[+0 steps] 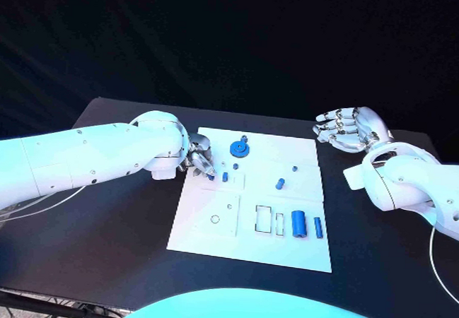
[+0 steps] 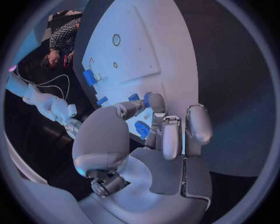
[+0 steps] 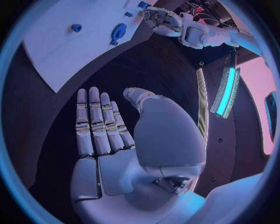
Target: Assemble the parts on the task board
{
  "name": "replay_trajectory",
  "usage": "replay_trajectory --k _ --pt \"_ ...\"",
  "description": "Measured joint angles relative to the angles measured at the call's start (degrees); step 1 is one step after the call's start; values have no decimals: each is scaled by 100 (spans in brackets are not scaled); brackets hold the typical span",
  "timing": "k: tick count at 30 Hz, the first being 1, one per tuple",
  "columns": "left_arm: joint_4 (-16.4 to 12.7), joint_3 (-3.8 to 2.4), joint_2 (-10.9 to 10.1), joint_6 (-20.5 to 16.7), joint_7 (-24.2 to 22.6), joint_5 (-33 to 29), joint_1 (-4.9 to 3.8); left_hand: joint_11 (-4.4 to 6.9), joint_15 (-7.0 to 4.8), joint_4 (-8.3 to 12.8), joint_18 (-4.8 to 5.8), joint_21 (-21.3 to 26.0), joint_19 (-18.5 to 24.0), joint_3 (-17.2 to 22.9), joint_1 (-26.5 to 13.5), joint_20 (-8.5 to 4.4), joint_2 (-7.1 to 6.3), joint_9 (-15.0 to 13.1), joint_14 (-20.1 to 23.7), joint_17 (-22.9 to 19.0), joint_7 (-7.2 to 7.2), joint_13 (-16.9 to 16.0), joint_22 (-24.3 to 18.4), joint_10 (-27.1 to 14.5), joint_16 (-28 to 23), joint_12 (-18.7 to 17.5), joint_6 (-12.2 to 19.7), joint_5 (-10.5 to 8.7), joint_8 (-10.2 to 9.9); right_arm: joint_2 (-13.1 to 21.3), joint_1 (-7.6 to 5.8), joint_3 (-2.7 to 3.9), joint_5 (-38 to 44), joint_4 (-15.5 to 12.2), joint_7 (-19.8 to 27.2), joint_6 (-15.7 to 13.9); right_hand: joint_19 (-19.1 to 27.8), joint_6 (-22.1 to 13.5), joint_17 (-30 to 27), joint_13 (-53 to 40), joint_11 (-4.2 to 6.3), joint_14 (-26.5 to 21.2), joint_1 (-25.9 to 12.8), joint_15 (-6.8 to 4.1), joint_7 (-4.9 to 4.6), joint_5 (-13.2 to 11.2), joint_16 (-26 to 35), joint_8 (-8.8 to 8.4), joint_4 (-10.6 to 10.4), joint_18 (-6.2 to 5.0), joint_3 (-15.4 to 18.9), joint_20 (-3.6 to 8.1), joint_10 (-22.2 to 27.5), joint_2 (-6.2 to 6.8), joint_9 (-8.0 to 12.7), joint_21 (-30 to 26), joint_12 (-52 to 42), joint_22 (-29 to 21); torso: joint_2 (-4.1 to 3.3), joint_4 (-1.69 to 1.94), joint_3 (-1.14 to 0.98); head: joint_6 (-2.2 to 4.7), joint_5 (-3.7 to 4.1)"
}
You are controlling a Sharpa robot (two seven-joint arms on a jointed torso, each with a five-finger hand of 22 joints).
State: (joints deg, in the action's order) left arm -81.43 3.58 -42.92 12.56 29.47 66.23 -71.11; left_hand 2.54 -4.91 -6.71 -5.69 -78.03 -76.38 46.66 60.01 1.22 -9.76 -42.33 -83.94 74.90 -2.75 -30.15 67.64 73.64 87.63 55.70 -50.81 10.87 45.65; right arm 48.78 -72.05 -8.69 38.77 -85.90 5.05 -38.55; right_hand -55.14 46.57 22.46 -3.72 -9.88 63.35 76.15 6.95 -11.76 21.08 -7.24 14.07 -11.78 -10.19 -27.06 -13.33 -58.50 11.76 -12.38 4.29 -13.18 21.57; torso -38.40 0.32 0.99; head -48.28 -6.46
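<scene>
The white task board (image 1: 249, 234) lies mid-table. My left hand (image 1: 197, 160) hovers over its left edge and pinches a small blue part (image 1: 210, 176) between thumb and a fingertip (image 2: 155, 100); the part (image 2: 136, 97) sits at those tips. A blue peg (image 1: 224, 176) stands just beside it. A round blue part (image 1: 239, 149) lies at the board's far side. Another small blue part (image 1: 281, 182) stands mid-board. Two blue cylinders (image 1: 298, 223) lie side by side near the right edge. My right hand (image 1: 348, 129) is raised beyond the board's far right corner, fingers straight, holding nothing (image 3: 99, 126).
Outlined slots (image 1: 264, 219) and a small ring mark (image 1: 215, 218) are drawn on the near half of the board. Black tabletop (image 1: 104, 231) surrounds the board on all sides. A cable (image 1: 24, 203) trails under my left arm.
</scene>
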Motion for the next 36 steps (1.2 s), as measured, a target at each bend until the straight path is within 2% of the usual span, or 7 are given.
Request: replay_trajectory --k 23,28,36 --pt "1 -3 -7 25 4 36 -1 -2 0 0 0 0 0 0 0 0 0 6 0 0 -18 -7 7 1 0 0 -23 46 23 -2 2 0 0 1 0 1 0 0 0 0 0 0 0 0 0 0 0 0 0 0 0 0 0 0 4 0 0 0 -2 2 0 -9 -1" --pt "1 -1 0 19 11 34 -2 11 -20 26 0 -29 -20 -26 0 -20 0 13 -21 0 -16 -65 33 76 22 38 -26 284 46 -3 3 0 0 1 1 1 0 0 0 0 0 0 0 0 0 0 0 0 0 0 0 0 0 0 4 0 0 0 -2 -1 -3 -11 -4" --pt "-87 2 -42 -104 14 41 28 13 -20 26 0 -41 -22 -26 -23 -22 22 18 -21 1 -12 -37 68 93 22 38 -30 295 56 -2 3 0 0 1 2 1 0 0 0 0 0 0 0 0 0 0 0 0 0 0 0 0 0 0 4 0 0 0 -2 -2 -6 -8 -10"
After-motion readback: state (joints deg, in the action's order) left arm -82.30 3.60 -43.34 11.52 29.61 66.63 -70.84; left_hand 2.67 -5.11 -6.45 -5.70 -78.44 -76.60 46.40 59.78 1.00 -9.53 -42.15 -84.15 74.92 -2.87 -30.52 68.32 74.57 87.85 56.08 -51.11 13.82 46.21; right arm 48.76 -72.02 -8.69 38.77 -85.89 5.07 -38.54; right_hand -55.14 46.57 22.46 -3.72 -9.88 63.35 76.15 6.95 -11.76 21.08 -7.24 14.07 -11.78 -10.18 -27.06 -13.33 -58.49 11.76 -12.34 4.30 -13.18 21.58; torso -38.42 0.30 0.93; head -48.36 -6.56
